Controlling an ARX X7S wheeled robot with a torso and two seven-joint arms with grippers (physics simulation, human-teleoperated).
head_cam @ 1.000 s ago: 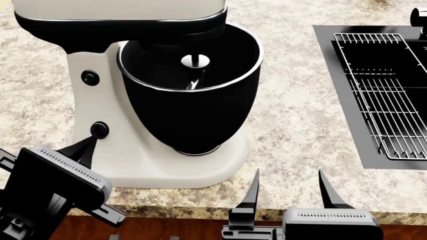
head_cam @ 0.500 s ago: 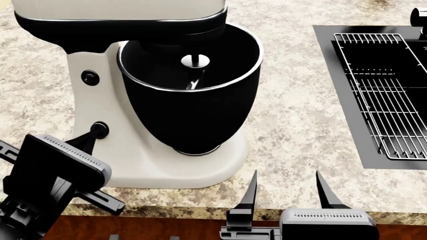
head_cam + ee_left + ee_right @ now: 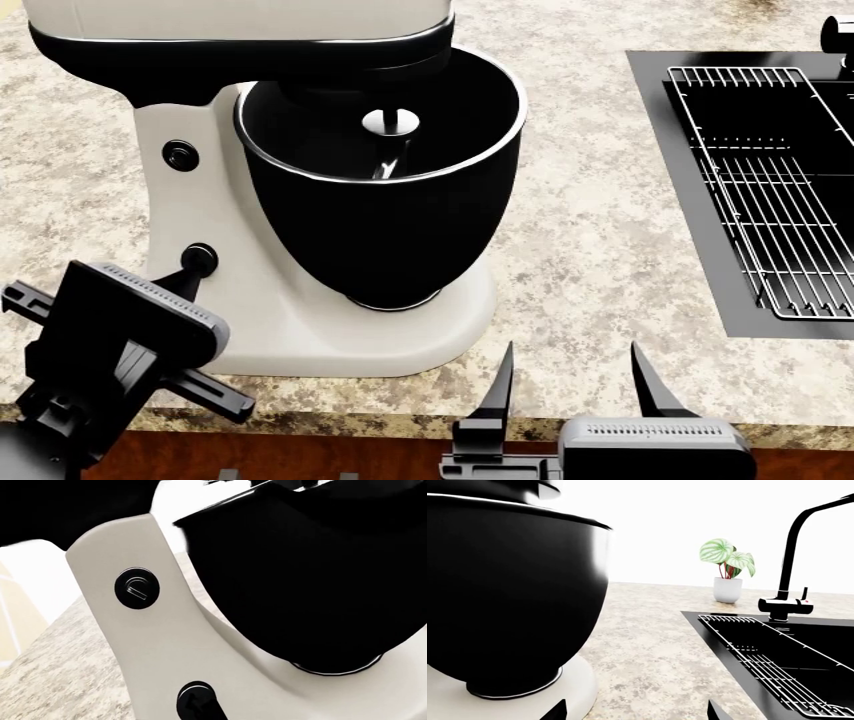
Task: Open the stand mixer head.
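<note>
The stand mixer head (image 3: 240,40), white on top with a glossy black band and chrome trim, lies lowered over the big black bowl (image 3: 387,210); its silver shaft (image 3: 390,123) shows inside the bowl. The head's black underside fills the corner of the left wrist view (image 3: 67,510). My left gripper (image 3: 191,272) is shut, its tips at the lower black knob (image 3: 200,258) on the white column (image 3: 167,200). In the left wrist view the left gripper (image 3: 203,709) overlaps that knob. My right gripper (image 3: 574,355) is open and empty at the counter's front edge, to the right of the mixer base.
A black sink (image 3: 654,150) with a wire rack (image 3: 761,180) lies at the right. The right wrist view shows a black faucet (image 3: 790,580) and a potted plant (image 3: 727,575) at the back. The upper knob (image 3: 180,153) sits higher on the column.
My left gripper has swung up and to the right, bringing its tips up from below the lower knob to reach it. The right gripper and the mixer head have hardly moved.
</note>
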